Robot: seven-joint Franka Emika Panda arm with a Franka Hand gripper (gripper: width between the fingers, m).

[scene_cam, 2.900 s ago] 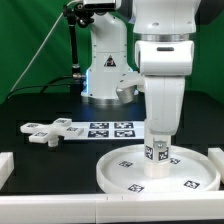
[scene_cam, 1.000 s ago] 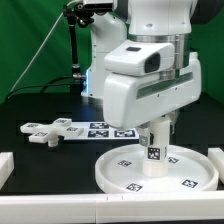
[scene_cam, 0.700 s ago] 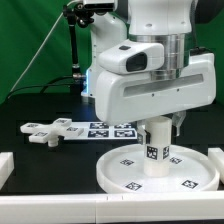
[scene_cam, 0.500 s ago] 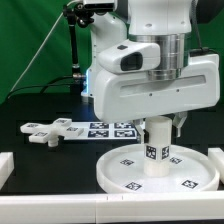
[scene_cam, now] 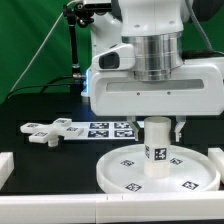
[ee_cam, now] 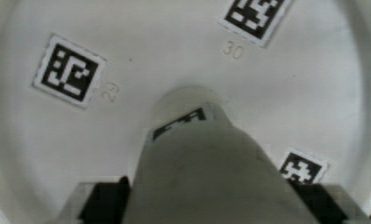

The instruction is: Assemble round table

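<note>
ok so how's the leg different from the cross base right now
The leg stands upright in the middle of the disc; the cross base lies flat on the table, apart from the disc. The leg is a plain cylinder; the base is cross-shaped. Both are white and tagged.

The exterior view sits low in front and faces across the counter (scene_cam: 40,155) toward the arm (scene_cam: 150,70) from mid-range. The wrist view looks steeply down from very close. Both show the leg (scene_cam: 157,148) standing on the disc (scene_cam: 115,172).
</note>
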